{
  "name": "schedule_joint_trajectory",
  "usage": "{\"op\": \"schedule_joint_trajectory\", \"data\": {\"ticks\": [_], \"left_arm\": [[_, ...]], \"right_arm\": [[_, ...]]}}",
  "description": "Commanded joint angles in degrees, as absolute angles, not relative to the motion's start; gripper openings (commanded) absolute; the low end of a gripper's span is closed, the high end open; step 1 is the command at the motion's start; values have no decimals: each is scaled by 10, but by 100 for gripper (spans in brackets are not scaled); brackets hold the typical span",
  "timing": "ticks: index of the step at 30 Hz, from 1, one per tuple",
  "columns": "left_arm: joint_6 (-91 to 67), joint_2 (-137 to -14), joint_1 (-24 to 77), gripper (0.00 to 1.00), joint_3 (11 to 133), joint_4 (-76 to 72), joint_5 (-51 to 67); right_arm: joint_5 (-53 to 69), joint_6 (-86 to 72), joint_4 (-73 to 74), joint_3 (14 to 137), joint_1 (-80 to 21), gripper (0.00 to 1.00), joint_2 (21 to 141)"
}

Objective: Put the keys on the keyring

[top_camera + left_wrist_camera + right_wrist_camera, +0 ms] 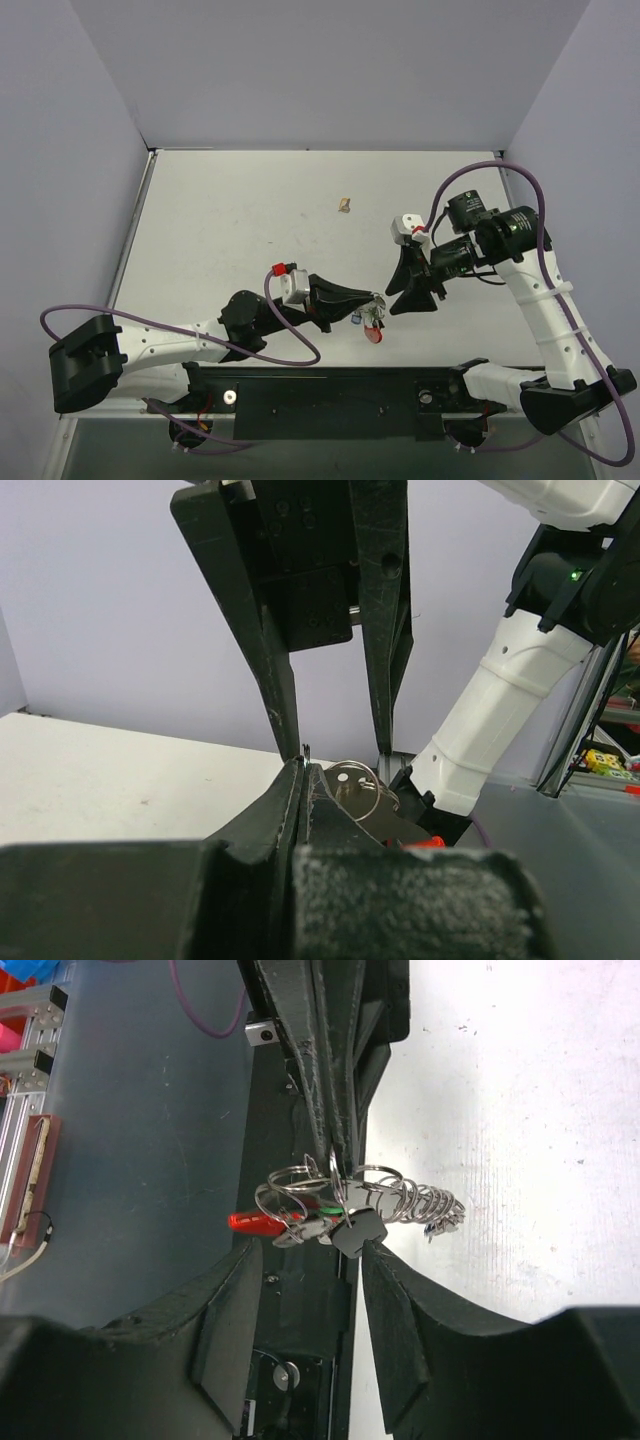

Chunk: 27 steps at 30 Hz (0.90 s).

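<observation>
My left gripper (pixel 374 301) is shut and pinches a thin wire keyring (pixel 292 1184) at its tips, above the table's near edge. The keys (pixel 330 1218), small silver ones with a black head, a red tag and a green bit, hang from the rings in a bunch (pixel 372 322). In the left wrist view the left gripper (pixel 303 765) is closed with a silver key (pixel 358 788) just beyond it. My right gripper (pixel 402 298) is open and empty. Its fingertips (pixel 375 1260) straddle the bunch from just short of it, with the right gripper (pixel 305 1255) almost touching the black key head.
A small tan lump (pixel 344 206) lies on the white table (pixel 230 210) further back. The black base rail (pixel 330 385) runs under the keys at the near edge. Purple-grey walls enclose the table on three sides.
</observation>
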<state>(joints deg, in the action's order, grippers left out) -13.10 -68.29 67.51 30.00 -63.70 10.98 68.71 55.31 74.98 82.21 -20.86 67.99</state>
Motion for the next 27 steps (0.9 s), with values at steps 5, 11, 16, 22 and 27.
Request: {"op": "schedule_joint_trajectory", "data": {"ticks": [5, 11, 16, 22, 27], "left_arm": [[-147, -667, 673, 0, 300, -690, 119], [-156, -671, 673, 0, 300, -698, 125], [-162, -677, 673, 0, 299, -705, 129], [-166, -681, 673, 0, 300, -714, 131], [-169, -685, 673, 0, 301, -717, 130]], "right_arm": [[716, 584, 761, 838, -229, 35, 688], [712, 582, 752, 838, -229, 33, 694], [709, 582, 752, 842, -229, 32, 700], [711, 581, 751, 844, -234, 29, 703], [714, 579, 751, 848, -236, 27, 706]]}}
